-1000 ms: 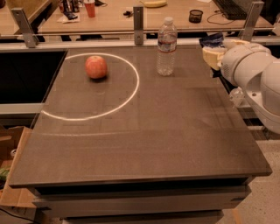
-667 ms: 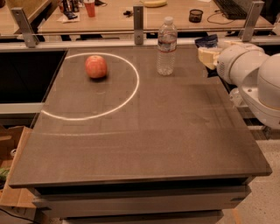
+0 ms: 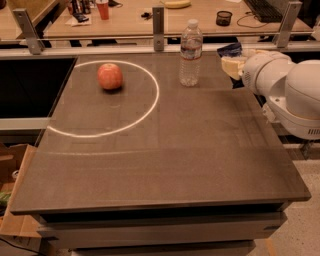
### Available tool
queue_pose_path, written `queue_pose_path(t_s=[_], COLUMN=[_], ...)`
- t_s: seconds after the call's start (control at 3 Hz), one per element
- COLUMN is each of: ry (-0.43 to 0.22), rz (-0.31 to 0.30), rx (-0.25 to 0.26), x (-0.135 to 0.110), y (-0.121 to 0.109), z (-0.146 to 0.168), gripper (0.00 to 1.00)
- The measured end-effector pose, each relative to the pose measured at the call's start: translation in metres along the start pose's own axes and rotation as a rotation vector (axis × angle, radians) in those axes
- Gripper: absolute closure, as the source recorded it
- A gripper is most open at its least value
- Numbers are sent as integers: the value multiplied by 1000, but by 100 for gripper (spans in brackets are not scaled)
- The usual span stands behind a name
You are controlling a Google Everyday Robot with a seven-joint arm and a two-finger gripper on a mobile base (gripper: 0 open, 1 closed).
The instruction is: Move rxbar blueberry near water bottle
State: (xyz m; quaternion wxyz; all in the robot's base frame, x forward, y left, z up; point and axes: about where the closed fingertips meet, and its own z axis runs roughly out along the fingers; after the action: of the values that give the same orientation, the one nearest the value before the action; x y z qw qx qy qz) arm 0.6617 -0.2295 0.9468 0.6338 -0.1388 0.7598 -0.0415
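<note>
Well, the white arm (image 3: pixel 295 95) reaches in from past the right edge of the table (image 3: pixel 200 150). Its gripper (image 3: pixel 231 62) hangs over that edge close to the far right corner. The cream fingers (image 3: pixel 234 66) look pressed onto a dark blue wrapper, the rxbar blueberry (image 3: pixel 229 49). Only a small part of it shows, above the fingertips, and it is held off the tabletop.

The water bottle (image 3: pixel 191 52) stands upright near the far edge, a little right of the middle. It is clear and ribbed, with a white cap and a pale label band. The held bar is near the bottle on its right side, and the two are not touching.

A red apple (image 3: pixel 110 76) sits toward the far left corner. It lies inside a white circle (image 3: pixel 150 105) marked on the dark surface, well apart from the bottle.

Beyond the far edge stand metal posts (image 3: pixel 158 27), and behind them a wooden bench carries a banana (image 3: pixel 176 3), a red cup (image 3: pixel 103 9) and a small black pot (image 3: pixel 224 18). A cardboard box (image 3: pixel 12 200) sits on the floor by the near left corner.
</note>
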Motion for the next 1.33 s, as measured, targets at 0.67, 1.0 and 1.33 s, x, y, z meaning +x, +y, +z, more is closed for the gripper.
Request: queue_pose_path(t_s=[0.67,1.0,1.33], ry=[24,40,60], rz=[-26,-20,-20], rx=[-22,-40,-56], x=[30,47,62], y=[8,19,27], z=[25,33,36], gripper=[100,100,100])
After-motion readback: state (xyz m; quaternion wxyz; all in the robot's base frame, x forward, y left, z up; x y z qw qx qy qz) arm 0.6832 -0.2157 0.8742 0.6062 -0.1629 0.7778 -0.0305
